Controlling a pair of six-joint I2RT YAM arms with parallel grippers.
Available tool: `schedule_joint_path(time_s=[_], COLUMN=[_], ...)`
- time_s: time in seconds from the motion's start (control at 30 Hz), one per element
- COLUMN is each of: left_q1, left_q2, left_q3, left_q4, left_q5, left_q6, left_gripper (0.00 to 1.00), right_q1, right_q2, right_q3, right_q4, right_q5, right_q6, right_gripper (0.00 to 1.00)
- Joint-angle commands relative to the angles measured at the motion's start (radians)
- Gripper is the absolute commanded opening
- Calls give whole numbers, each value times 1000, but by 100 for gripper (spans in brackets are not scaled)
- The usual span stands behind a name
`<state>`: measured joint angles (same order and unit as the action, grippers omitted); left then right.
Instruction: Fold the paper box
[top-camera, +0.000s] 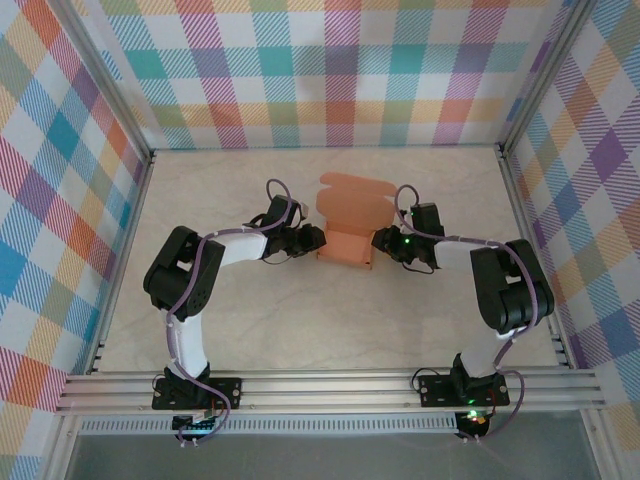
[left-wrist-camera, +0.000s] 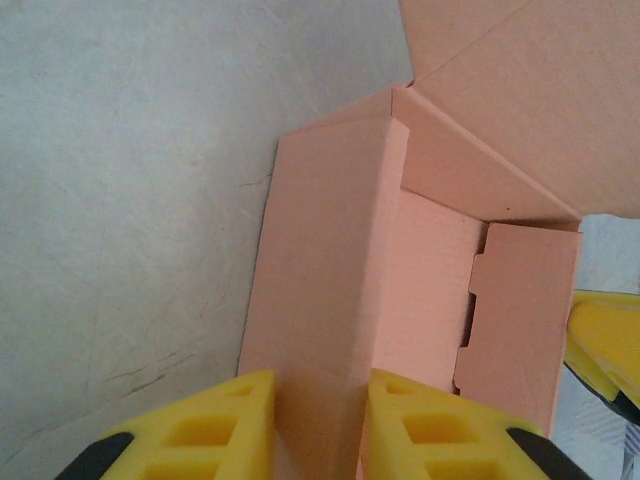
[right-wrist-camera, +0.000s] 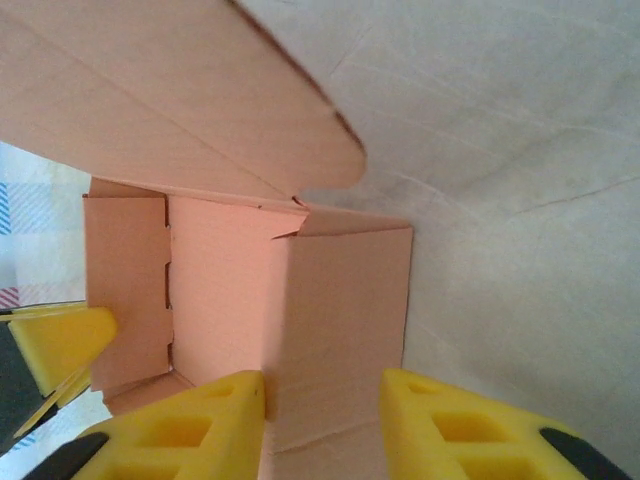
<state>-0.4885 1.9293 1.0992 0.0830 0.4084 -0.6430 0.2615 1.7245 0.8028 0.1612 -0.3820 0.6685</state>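
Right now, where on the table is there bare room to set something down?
Bare: the wide strip of table between box and near rail, and both back corners. Crowded: the middle, where left gripper and right gripper clamp the box.

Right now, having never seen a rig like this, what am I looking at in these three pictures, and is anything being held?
Two robot arms are bolted at the near edge of a table. One picture looks down on both arms from above. The other two come from a camera on each wrist, so the yellow blocks at the bottom of those are that arm's own fingers. On the table sits the paper box, made of salmon-orange card. It is partly folded and its rounded lid flap is not yet closed. The left gripper pinches the box's left wall, and the right gripper pinches the opposite wall.
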Motion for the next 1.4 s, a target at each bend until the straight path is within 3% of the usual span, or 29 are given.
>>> schedule_joint_path(time_s=[0.0, 0.77, 1.37], left_q1=[-28, -30, -30], left_q2=[24, 37, 39], left_q3=[-10, -10, -3], left_q4=[42, 46, 40], left_q5=[66, 69, 73], left_q6=[-21, -28, -23], left_gripper=[25, 24, 24], right_q1=[26, 40, 80], right_q2=[24, 88, 93], right_q3=[-21, -72, 64], right_q4=[-79, 127, -221], right_q5=[38, -93, 130], right_q6=[-57, -70, -153], right_gripper=[36, 36, 32])
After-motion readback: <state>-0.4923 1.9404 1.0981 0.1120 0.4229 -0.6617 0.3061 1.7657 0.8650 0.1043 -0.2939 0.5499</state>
